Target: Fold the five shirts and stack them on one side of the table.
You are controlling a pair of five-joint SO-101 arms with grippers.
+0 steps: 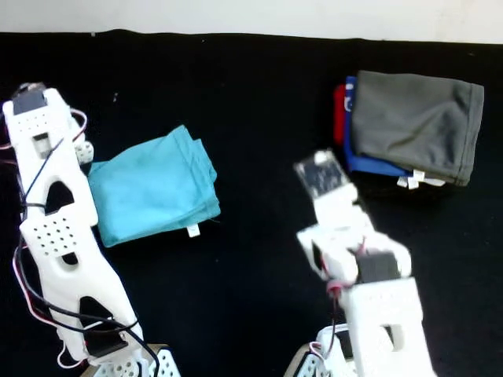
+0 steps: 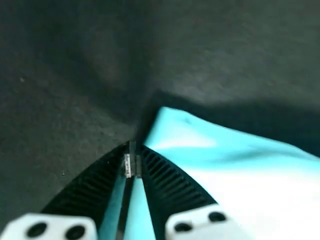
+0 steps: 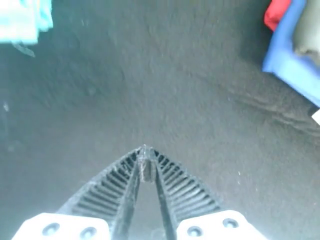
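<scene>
Shirts in sight: 4. 1 teal shirt (image 1: 153, 188), folded, lies flat by itself on the left half of the table (image 1: 251, 298), w/ 1 small white tag (image 1: 192, 230) at its near edge. The other 3 make 1 stack at the far right. The gray shirt (image 1: 416, 126) is on top and the blue shirt (image 1: 373, 163) is under it. The red shirt (image 1: 339, 114) is lowest as far as shows. Of the lower 2, just a strip each sticks out on the stack's left side, and blue also shows along the near edge. 2 white tags (image 1: 409, 182) sit at the stack's near edge. Stack and teal shirt are well apart, w/ black tabletop between.

Grippers: 2. The left gripper (image 2: 132, 162) is at the teal shirt's left edge, low over the table. Its fingers are closed on nothing, and the teal fabric lies under the 2 ribbed black pads (image 2: 165, 175). The shirt spreads out beyond the tips.

The right gripper (image 3: 145, 162) has its fingers closed tip to tip w/ nothing between them. It hangs over bare black tabletop between the teal shirt and the stack, nearer the stack and not touching either.

Arms: 2, both white. The left arm (image 1: 59, 236) runs up the table's left side beside the teal shirt. The right arm (image 1: 369, 290) comes up from the near edge, right of centre.
</scene>
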